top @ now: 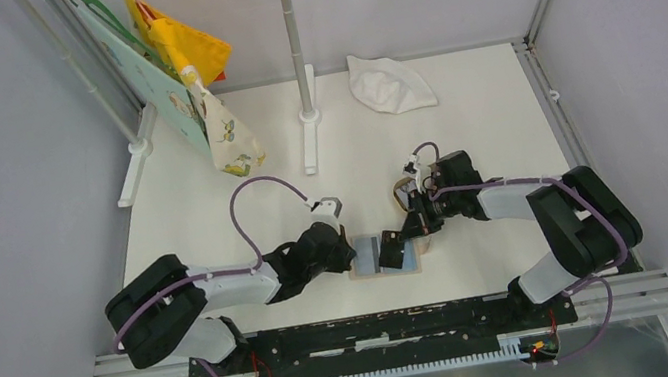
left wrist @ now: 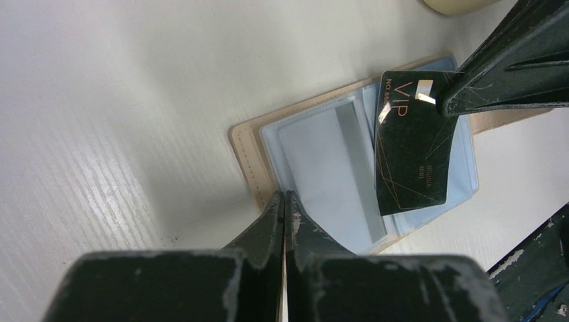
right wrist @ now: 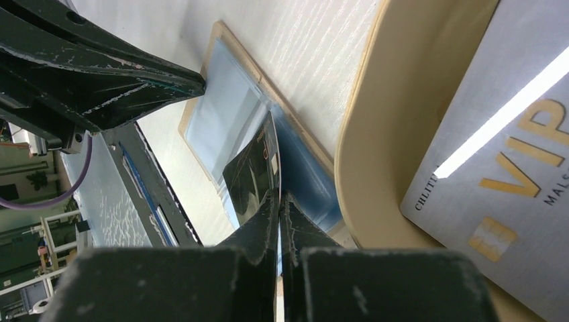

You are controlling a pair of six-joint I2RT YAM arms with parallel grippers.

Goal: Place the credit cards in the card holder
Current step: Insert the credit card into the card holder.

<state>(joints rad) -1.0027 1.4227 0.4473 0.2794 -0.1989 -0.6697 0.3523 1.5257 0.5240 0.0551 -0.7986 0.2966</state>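
The beige folding card holder (left wrist: 315,154) lies open on the white table (left wrist: 100,100). A black plastic card (left wrist: 409,147) hangs tilted over its right half. Behind it to the right, a grey plastic card (right wrist: 510,134) lies in the tan oval tray (right wrist: 376,134).

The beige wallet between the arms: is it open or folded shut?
Open: the card holder lies spread flat, blue pocketed lining up, the black card held over it.
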